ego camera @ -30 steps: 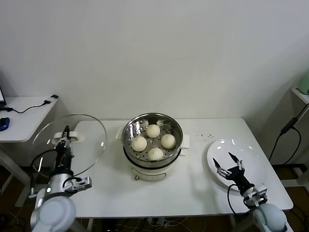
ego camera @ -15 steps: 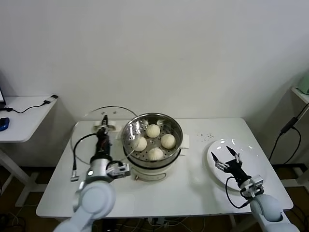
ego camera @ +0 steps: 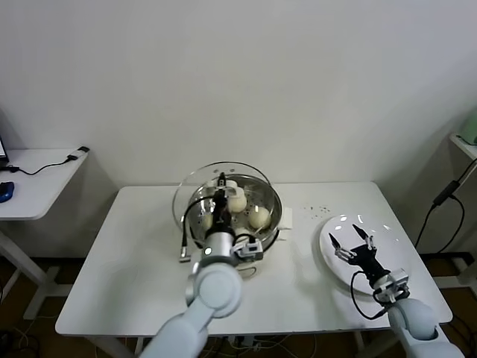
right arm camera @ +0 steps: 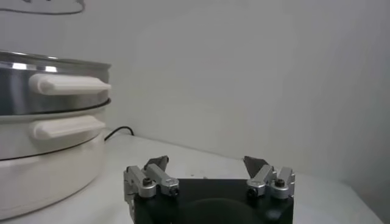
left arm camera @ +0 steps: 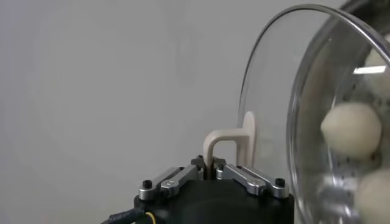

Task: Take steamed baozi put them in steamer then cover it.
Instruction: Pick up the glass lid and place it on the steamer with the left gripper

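Note:
The steel steamer [ego camera: 271, 195] stands mid-table on its white base, with several cream-white baozi [ego camera: 258, 217] on its perforated tray. My left gripper [ego camera: 221, 181] is shut on the cream handle [left arm camera: 226, 143] of the round glass lid [ego camera: 195, 183] and holds the lid over the steamer, tilted. Through the lid the baozi [left arm camera: 345, 129] show in the left wrist view. My right gripper [ego camera: 353, 242] is open and empty over the white plate [ego camera: 393, 257] at the right. The steamer [right arm camera: 42, 88] also shows in the right wrist view, off to the side of that gripper [right arm camera: 206, 166].
A side table [ego camera: 37, 175] with a cable and a blue mouse stands at the far left. A black cable [ego camera: 445, 195] hangs at the right. A few dark specks [ego camera: 319, 211] lie on the table between the steamer and the plate.
My left gripper has carried the glass lid rightward from the table's left side to over the steamer. The right gripper has barely moved above the plate.

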Motion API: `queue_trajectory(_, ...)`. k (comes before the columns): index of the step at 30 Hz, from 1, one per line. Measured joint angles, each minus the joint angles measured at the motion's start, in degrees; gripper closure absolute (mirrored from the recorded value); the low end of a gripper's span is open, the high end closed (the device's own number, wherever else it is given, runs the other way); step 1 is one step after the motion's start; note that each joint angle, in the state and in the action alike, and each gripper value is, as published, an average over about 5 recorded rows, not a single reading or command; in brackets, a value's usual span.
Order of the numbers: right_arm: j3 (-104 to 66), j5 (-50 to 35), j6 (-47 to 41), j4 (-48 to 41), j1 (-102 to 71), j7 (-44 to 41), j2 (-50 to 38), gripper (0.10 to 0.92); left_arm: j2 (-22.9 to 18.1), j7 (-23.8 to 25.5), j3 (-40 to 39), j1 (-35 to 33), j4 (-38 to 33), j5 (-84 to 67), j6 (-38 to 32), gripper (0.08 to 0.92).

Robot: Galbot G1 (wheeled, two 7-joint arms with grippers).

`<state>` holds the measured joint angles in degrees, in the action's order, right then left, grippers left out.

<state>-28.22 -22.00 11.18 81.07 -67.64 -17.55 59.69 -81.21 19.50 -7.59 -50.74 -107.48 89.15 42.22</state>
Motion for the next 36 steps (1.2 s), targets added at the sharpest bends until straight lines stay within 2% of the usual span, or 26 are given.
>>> queue_trajectory(6,-0.45,0.06,0.2,-0.3,-0.01,-0.27,0.15,0.203,-3.61,-0.59,-0.89,1.81,4.84,0.74,-0.01,0.852)
queue_trajectory(13,-1.11,0.17,0.45,-0.73,-0.15,-0.77,0.49,0.203,-5.65,-1.53,-0.93,2.41,9.76,1.15,-0.03,0.852)
queue_trajectory(24,-1.36,0.63,0.68,-1.08,-0.09,-1.15,1.01,0.203,-6.91,-1.85,-0.33,2.57,13.54,1.75,-0.03,0.852)
queue_trajectory(36,-1.71,1.14,0.91,-1.32,-0.23,-1.61,1.28,0.203,-6.91,-2.32,0.97,2.41,14.62,1.88,-0.02,0.852)
